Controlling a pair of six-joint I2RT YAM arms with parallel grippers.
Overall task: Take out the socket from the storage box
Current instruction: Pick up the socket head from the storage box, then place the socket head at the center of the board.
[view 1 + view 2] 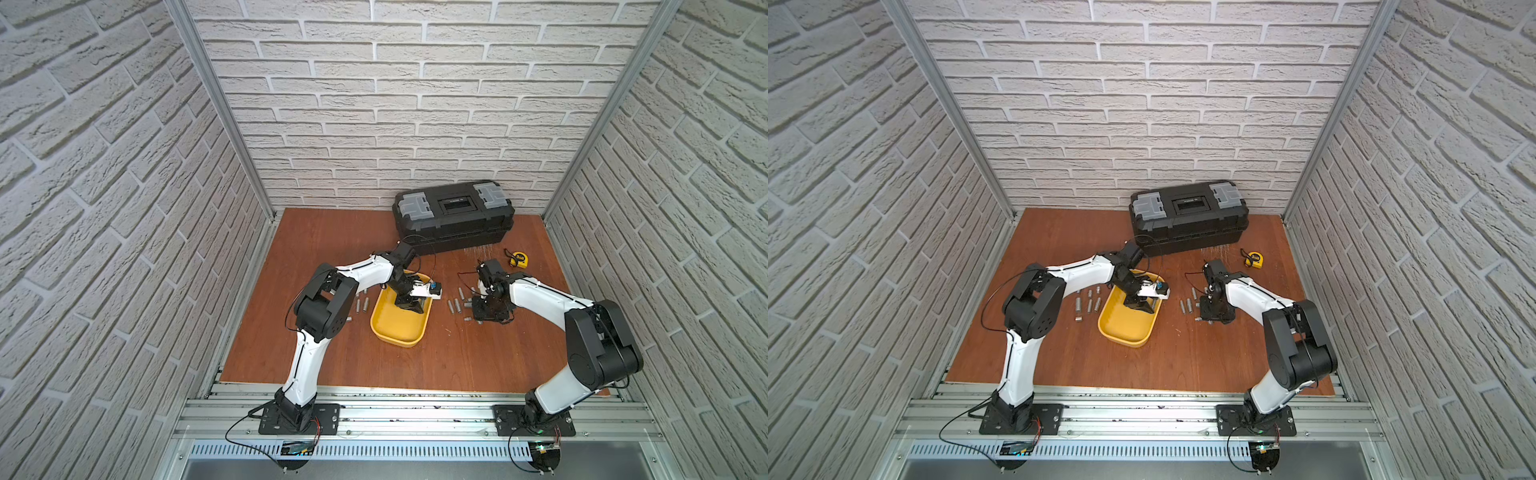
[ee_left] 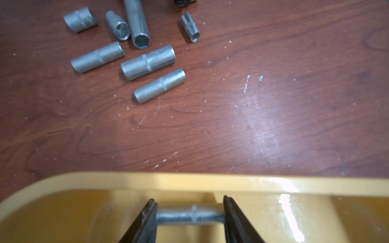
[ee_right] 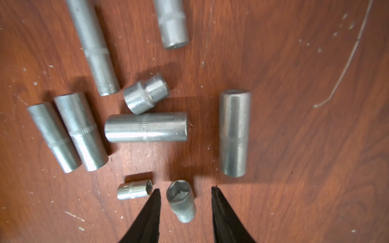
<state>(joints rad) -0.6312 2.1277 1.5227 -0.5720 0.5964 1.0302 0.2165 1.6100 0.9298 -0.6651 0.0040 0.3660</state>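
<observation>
The storage box (image 1: 399, 337) is a shallow yellow tub in the middle of the wooden table, seen in both top views (image 1: 1126, 333). My left gripper (image 1: 412, 306) reaches down into its far end. In the left wrist view the left gripper (image 2: 189, 198) is shut on a grey metal socket (image 2: 189, 215), held lengthwise with one end against each finger, just inside the tub's rim (image 2: 210, 182). My right gripper (image 3: 185, 188) stands open low over the table, right of the tub. A short socket (image 3: 182, 201) lies loose between its fingers, touching neither.
A large black toolbox (image 1: 453, 216) stands at the back wall, with a yellow tape measure (image 1: 519, 258) in front of it. Several loose sockets lie left of the tub (image 1: 361, 305) and several more on its right (image 1: 455, 305), under the right gripper.
</observation>
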